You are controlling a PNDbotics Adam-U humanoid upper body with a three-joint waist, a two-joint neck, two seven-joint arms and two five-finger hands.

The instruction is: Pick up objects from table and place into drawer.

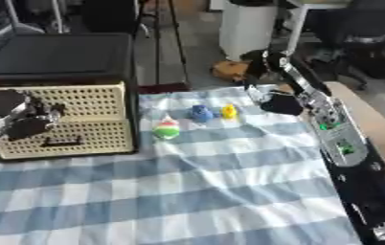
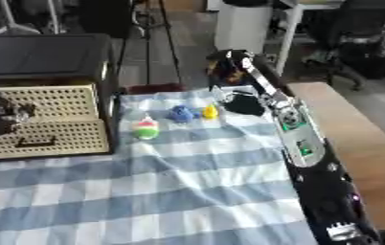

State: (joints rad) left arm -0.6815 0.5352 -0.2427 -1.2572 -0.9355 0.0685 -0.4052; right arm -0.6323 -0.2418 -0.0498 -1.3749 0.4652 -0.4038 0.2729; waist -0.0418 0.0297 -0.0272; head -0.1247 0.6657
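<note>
1. The right hand is at the far right of the worktop, at the end of a long black and silver arm that enters from the lower right corner. It shows as a dark mass; whether its fingers are open or curled cannot be told. It holds nothing visible.
2. The right hand is just beside the yellow object, on that object's right, apart from it.
3. The left hand is at the left edge, in front of the drawer unit. Its fingers appear curled near the handle of the upper drawer; contact with the handle cannot be confirmed.
4. Three small objects lie in a row on the checked cloth: the yellow object, a blue object just beside it on its left, and a green, white and red object nearer the drawer unit, slightly closer to the camera.
5. All three objects are on the cloth, outside the drawers.
6. The drawer unit has cream perforated fronts and a dark top, and stands at the left rear of the worktop. Both drawers appear closed.
7. The blue and white cloth covers the worktop; a bare wooden edge shows on the right.
</note>
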